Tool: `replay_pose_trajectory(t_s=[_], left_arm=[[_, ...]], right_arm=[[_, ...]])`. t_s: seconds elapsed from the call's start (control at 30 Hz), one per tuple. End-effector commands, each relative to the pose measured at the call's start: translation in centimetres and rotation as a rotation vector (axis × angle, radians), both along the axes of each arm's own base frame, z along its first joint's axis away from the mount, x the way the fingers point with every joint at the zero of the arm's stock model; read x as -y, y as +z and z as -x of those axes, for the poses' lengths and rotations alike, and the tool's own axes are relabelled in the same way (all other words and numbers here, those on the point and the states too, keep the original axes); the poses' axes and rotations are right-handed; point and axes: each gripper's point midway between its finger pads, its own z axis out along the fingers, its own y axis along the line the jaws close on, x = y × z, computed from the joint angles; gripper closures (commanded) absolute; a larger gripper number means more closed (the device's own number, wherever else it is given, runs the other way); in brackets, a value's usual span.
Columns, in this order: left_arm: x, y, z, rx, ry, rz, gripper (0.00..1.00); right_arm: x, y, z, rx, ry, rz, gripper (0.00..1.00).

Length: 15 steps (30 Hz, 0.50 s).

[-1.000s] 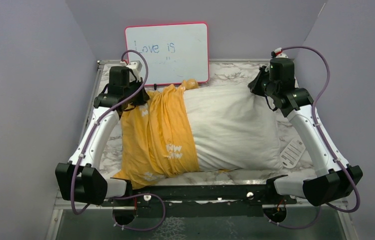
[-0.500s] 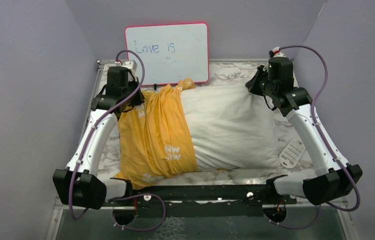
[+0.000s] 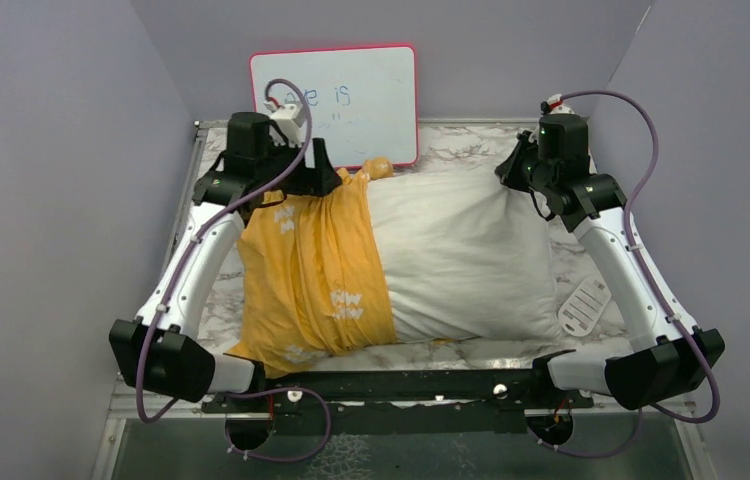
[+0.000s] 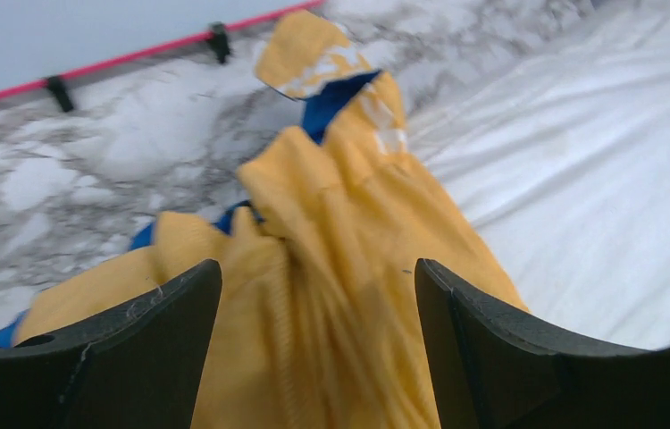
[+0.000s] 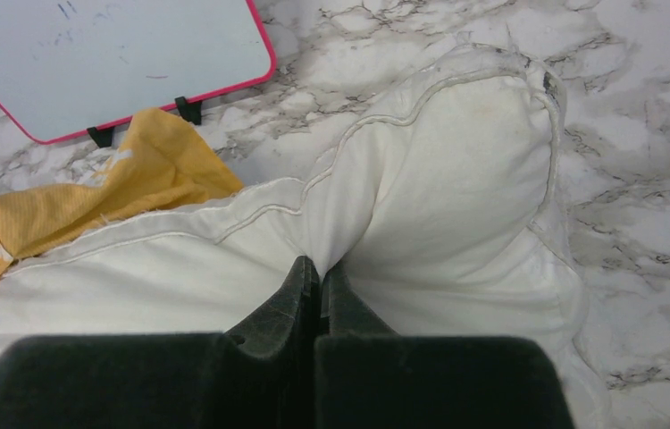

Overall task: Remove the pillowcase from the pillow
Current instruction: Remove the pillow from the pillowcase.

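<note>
Now my left gripper (image 4: 314,295) has swung over to the bunched far edge of the pillowcase (image 3: 316,265), jaws spread above the yellow folds, nothing gripped yet. My right gripper (image 5: 318,268) stays clamped on the far right corner of the pillow (image 3: 461,255). The pillowcase still sleeves the pillow's left half, and the whiteboard (image 3: 371,100) just behind the pillow crowds my reach.

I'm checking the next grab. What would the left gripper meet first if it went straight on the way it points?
Most likely the bunched yellow pillowcase: it fills the gap ahead of the open left gripper. The pillow lies off to the side, though depth is unclear.
</note>
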Motion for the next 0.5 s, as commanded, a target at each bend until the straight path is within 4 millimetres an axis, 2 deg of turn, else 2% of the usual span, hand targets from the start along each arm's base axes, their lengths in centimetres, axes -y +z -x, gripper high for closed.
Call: replay_pose_trajectory(t_s=[0.0,0.07,0.1,0.17,0.2,0.23,0.3,0.47], left_arm=[[5.1,-2.8,1.3,-0.076,-0.173,0.007,0.18],[4.5,-4.6,0.9,-0.122,-0.119,-0.023,0.20],[4.1,-5.4,0.9,-0.140,-0.105,-0.044,0.24],[3.0,-6.9,1.4,-0.190,-0.091,-0.118,0.41],[2.0,-7.6,1.6,-0.215,-0.062,-0.167,0.58],[0.7,-8.1,1.7,-0.235,-0.008,-0.219,0.69],[-1.2,-8.6,1.9,-0.231,0.059,-0.284,0.82],[-5.8,-6.7,1.3,-0.183,0.234,-0.302,0.86]], right_arm=[[0.2,4.6,-0.8,0.151,-0.014,-0.042,0.99],[0.2,4.7,-0.6,0.157,-0.013,-0.053,0.99],[-0.1,4.7,-0.5,0.156,-0.003,-0.057,0.99],[-0.3,4.7,-0.3,0.149,0.009,-0.063,0.99],[-0.3,4.7,-0.2,0.146,0.008,-0.065,0.99],[-0.1,4.7,-0.2,0.144,-0.002,-0.065,0.99],[0.3,4.6,-0.2,0.149,-0.026,-0.064,1.00],[1.0,4.2,-0.2,0.131,-0.061,-0.034,0.99]])
